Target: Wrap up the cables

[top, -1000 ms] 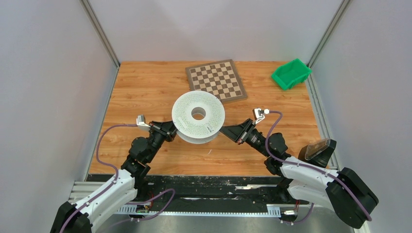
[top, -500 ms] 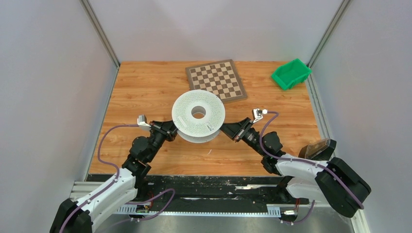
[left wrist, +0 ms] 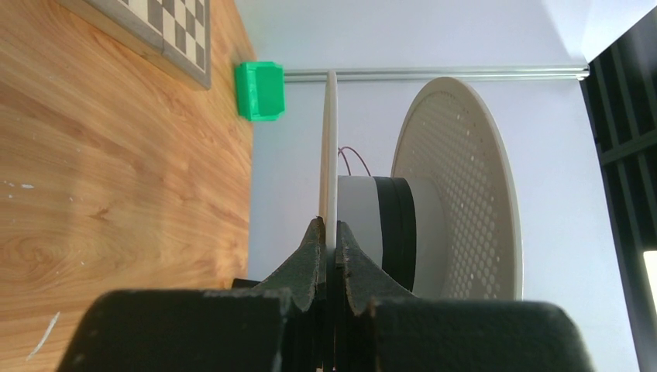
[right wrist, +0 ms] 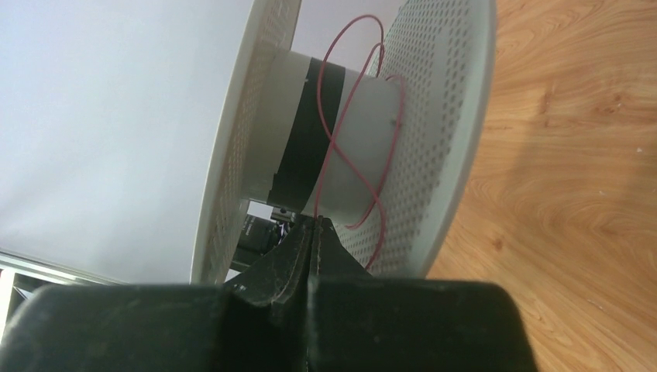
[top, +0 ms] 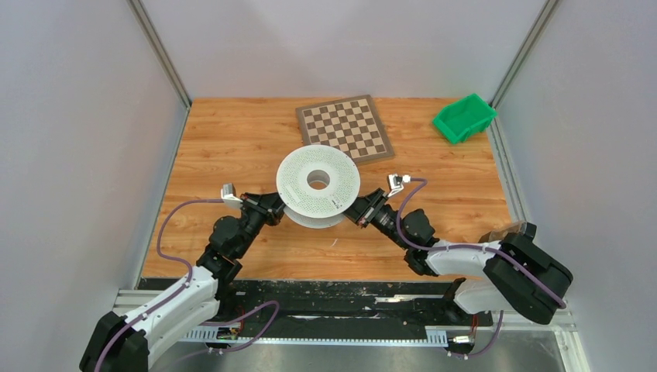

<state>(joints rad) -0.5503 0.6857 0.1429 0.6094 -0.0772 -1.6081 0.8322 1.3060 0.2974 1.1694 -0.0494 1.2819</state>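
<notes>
A white perforated spool [top: 318, 186] with a black band on its hub is held tilted above the table's middle. My left gripper [top: 277, 208] is shut on the rim of its lower flange [left wrist: 329, 155]. My right gripper [top: 358, 218] reaches between the flanges at the spool's right side and is shut on a thin red cable [right wrist: 335, 147]. The cable loops loosely over the white hub [right wrist: 341, 139] in the right wrist view. The cable does not show in the top view.
A chessboard [top: 344, 129] lies behind the spool. A green bin [top: 463, 118] stands at the back right corner. Grey walls close in the table on the left, back and right.
My right gripper has moved left, in toward the spool, and now sits between its flanges. The spool and my left gripper have hardly moved.
</notes>
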